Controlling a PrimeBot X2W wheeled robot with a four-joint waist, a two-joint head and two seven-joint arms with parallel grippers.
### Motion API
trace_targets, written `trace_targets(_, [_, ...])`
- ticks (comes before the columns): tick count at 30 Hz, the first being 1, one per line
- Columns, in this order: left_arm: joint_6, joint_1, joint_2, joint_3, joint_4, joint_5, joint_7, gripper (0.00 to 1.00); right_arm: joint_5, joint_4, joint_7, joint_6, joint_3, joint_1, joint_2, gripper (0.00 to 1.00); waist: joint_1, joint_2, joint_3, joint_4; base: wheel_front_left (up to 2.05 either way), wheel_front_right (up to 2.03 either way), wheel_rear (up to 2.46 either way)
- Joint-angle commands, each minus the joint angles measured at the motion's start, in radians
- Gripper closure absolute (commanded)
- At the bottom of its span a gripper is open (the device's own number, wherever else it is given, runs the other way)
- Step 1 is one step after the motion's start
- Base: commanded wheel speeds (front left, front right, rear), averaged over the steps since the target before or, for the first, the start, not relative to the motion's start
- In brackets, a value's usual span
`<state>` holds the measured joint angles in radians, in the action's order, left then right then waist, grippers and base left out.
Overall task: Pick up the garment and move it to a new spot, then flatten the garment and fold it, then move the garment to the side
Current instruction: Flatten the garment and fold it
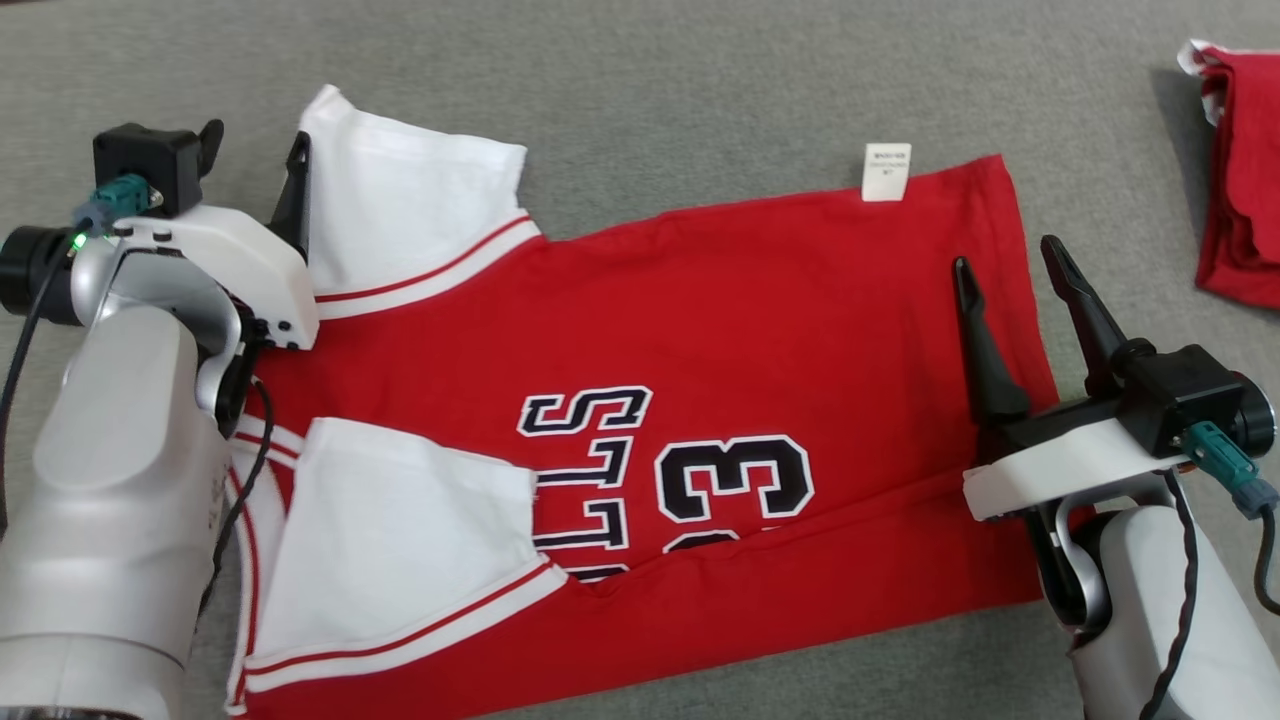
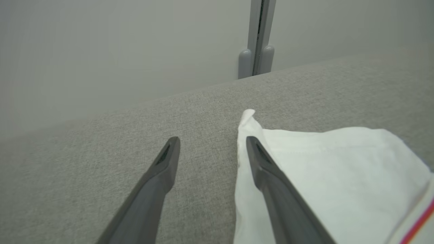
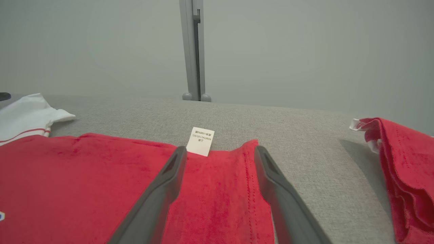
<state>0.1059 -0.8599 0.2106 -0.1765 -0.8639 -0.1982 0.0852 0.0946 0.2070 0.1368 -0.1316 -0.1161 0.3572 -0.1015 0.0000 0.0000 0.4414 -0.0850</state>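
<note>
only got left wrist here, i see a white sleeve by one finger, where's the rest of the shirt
Observer: The red jersey lies spread out, with its hem toward the robot's right.
Operator: other sleeve out too
Observer: No, the near sleeve is folded in over the lettering.
Operator: right arm holding anything
Observer: No, the right gripper is open at the hem, with nothing between its fingers.
</note>
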Motion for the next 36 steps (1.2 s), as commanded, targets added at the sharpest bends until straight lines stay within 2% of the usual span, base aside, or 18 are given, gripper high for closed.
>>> trace_targets(1, [0.007, -0.036, 0.012, -0.005, -0.017, 0.007, 0.006, 0.00, 0.003, -0.004, 0.010, 0.002, -0.004, 0.015, 0.005, 0.00, 0.0000, 0.0000, 0.041, -0.041, 0.00, 0.00, 0.00])
trace_targets(10, [0.022, -0.120, 0.041, -0.061, -0.151, 0.010, -0.001, 0.00, 0.000, 0.031, 0.039, 0.002, -0.001, 0.023, 0.031, 0.00, 0.0000, 0.0000, 0.062, -0.080, 0.00, 0.00, 0.00])
trace_targets(16, [0.023, -0.152, 0.039, -0.089, -0.203, 0.008, 0.008, 0.00, 0.000, 0.053, 0.053, 0.002, 0.004, 0.028, 0.038, 0.00, 0.0000, 0.0000, 0.065, -0.085, 0.00, 0.00, 0.00])
trace_targets(17, [0.024, -0.156, 0.036, -0.095, -0.212, 0.006, 0.005, 0.14, -0.001, 0.056, 0.051, 0.002, 0.005, 0.028, 0.038, 0.00, 0.0000, 0.0000, 0.065, -0.084, 0.00, 0.00, 0.00])
trace_targets(18, [0.024, -0.160, 0.034, -0.098, -0.219, 0.004, 0.004, 0.64, -0.003, 0.059, 0.052, 0.002, 0.005, 0.029, 0.039, 0.00, 0.0000, 0.0000, 0.064, -0.084, 0.00, 0.00, 0.00])
trace_targets(19, [0.025, -0.162, 0.032, -0.103, -0.225, 0.003, 0.007, 1.00, -0.004, 0.062, 0.053, 0.002, 0.006, 0.031, 0.039, 0.00, 0.0000, 0.0000, 0.063, -0.083, 0.00, 0.00, 0.00])
trace_targets(28, [0.025, -0.180, 0.005, -0.138, -0.226, -0.031, 0.087, 1.00, 0.002, 0.079, 0.015, 0.002, 0.040, 0.074, 0.020, 0.00, 0.0000, 0.0000, 0.034, -0.038, 0.00, 0.00, 0.00])
trace_targets(36, [0.025, -0.132, -0.034, -0.224, -0.105, -0.137, 0.139, 1.00, 0.123, 0.129, -0.187, 0.002, 0.007, 0.245, -0.105, 0.00, 0.0000, 0.0000, 0.017, 0.048, 0.00, 0.00, 0.00])
